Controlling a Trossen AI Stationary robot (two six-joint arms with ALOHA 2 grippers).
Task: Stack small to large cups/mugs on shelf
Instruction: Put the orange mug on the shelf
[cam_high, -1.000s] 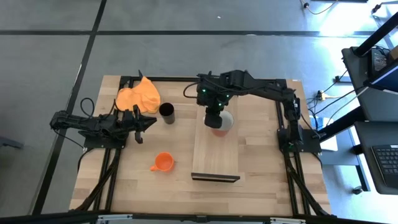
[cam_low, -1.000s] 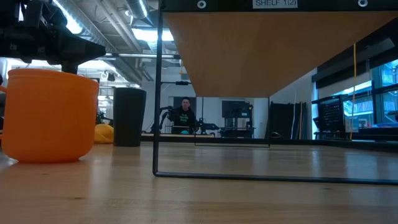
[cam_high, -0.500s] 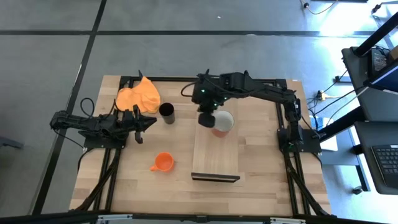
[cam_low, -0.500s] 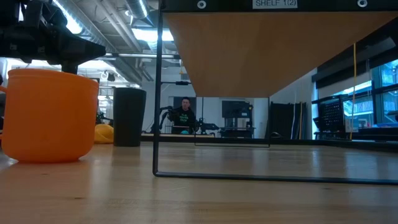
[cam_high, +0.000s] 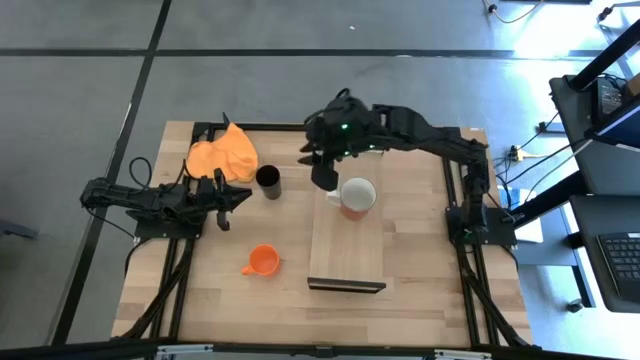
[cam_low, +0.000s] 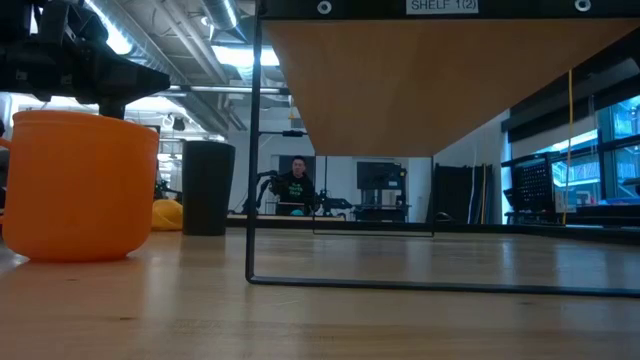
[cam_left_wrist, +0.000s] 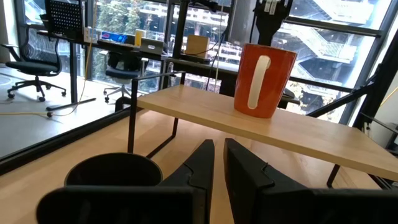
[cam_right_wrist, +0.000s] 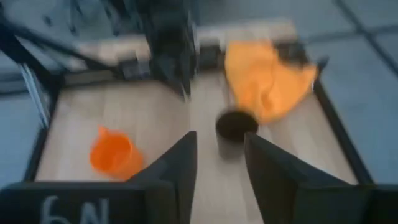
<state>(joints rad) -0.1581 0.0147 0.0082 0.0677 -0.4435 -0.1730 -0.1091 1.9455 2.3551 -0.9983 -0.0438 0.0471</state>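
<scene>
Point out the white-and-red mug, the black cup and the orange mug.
white-and-red mug (cam_high: 357, 194), high view, its open mouth.
black cup (cam_high: 268, 178), high view, its dark opening.
orange mug (cam_high: 264, 260), high view, its inside.

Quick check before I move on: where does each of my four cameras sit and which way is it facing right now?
High view: overhead, straight down on the table; both arms show.
Low view: table height, under the shelf; orange mug near, left gripper seen above it.
Left wrist view: past the left tool to the white-and-red mug on the shelf.
Right wrist view: past the right tool, open, toward the black cup.
Shared: the black cup shows in all four.
</scene>
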